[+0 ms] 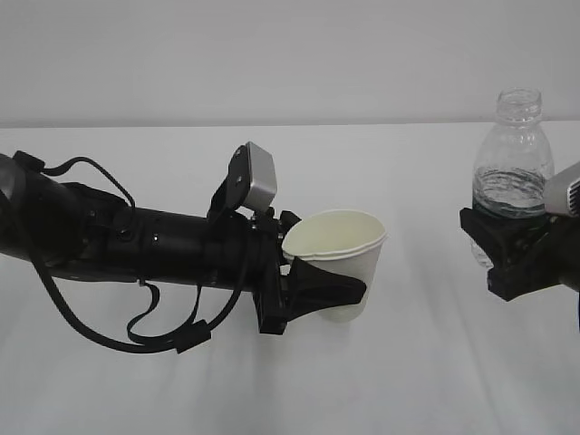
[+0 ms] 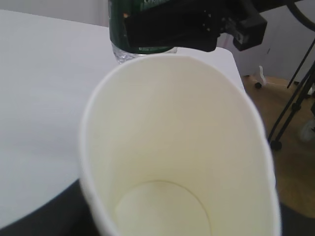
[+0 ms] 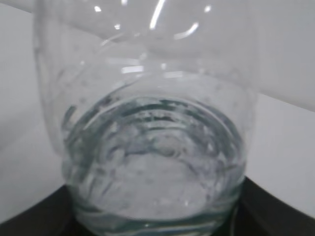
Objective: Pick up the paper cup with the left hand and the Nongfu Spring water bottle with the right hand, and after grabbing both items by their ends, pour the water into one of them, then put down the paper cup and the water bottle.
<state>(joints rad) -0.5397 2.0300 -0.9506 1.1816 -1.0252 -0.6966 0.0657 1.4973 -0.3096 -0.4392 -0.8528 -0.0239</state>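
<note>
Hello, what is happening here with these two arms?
The left tool holds a paper cup above the table; the cup looks empty and leans slightly. The right tool holds an uncapped bottle upright, with water inside. The two are apart, so pouring has not begun.

Exterior view sits high, above the objects, facing across the worktop (image 1: 435,381) toward a plain wall. Left wrist view looks very close down into the paper cup (image 2: 177,162); right wrist view hugs the Nongfu Spring water bottle (image 3: 147,123). All views share the bottle.
</note>
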